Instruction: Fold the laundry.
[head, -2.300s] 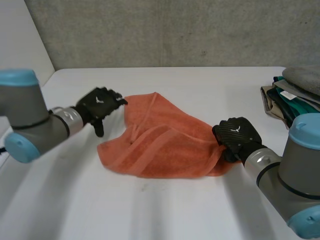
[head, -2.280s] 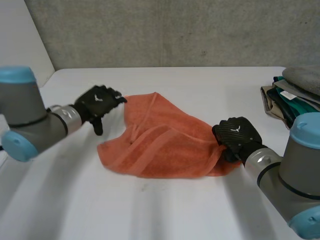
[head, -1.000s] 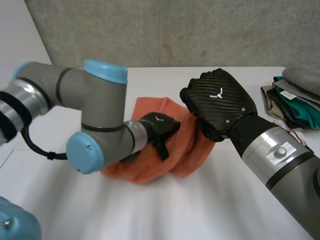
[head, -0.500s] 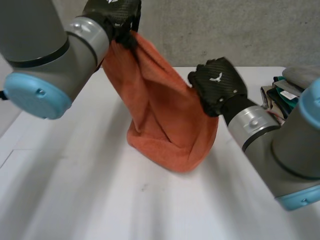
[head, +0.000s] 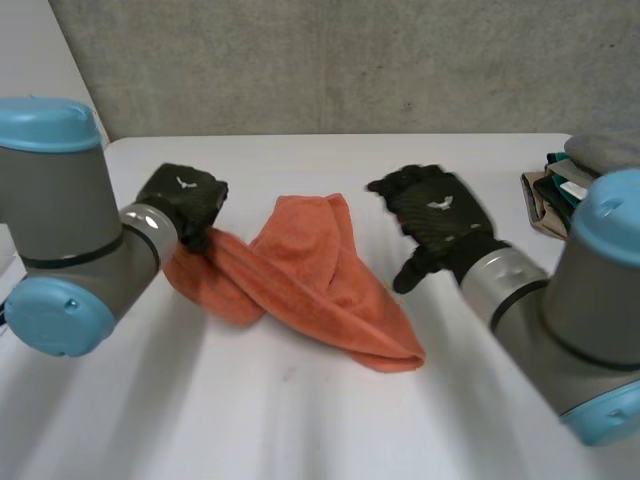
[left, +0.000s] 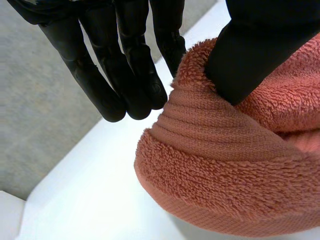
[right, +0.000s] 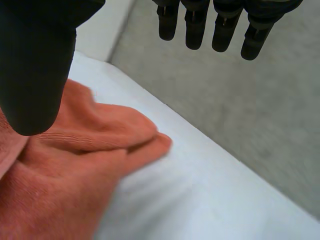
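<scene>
Down onto the white bench (head: 300, 420) the orange towel (head: 310, 270) has dropped since half a second ago, when it hung high between both hands. It now lies as a twisted diagonal band, probably set down to be spread flat. The left hand (head: 185, 200), above the bench, stays clamped on the towel's near end as an anchor. The right hand (head: 435, 215) has let go and hovers beside the towel, fingers spread apart.
</scene>
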